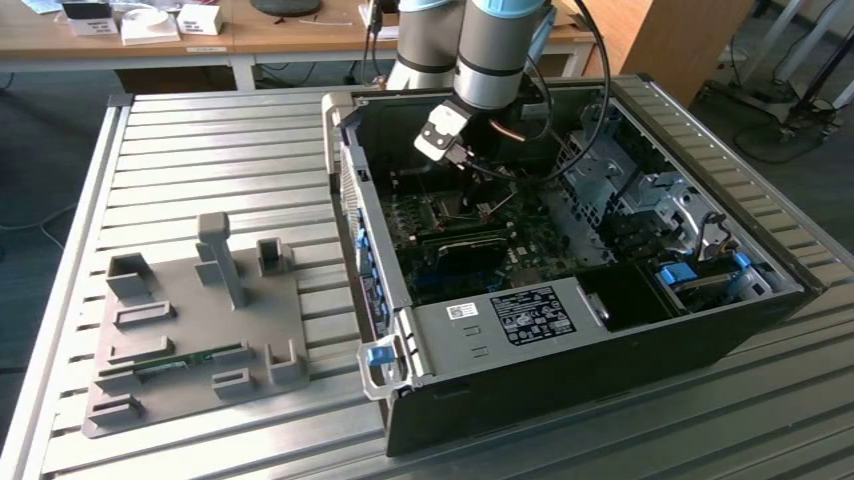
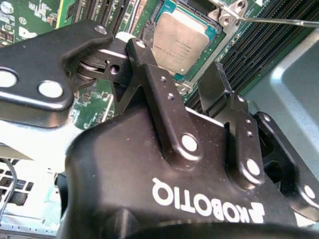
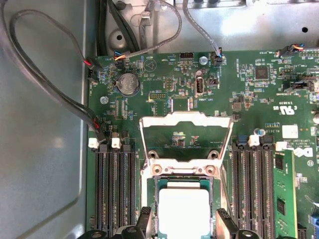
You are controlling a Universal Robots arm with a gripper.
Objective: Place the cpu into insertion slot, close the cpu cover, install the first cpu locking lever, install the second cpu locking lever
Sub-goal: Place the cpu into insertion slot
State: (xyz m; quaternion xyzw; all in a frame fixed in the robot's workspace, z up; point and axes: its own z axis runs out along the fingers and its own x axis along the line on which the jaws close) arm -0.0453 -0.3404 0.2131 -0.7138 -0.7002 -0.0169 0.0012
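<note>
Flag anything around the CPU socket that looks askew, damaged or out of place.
Nothing looks damaged or askew. The cpu lies square in the insertion slot, between the fingers of the open gripper. The cpu cover is swung back, open, over the green circuit board.

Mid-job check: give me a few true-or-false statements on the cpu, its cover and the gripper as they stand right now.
1. The cpu lies in the insertion slot. True.
2. The cpu cover is shut over the cpu. False: it is swung open, clear of the cpu, with bare board showing through its window.
3. The gripper is shut on the cpu. False: it is open, its fingers apart on either side of the cpu with a gap showing.
4. Black memory slots run along both sides of the insertion slot. True.
</note>
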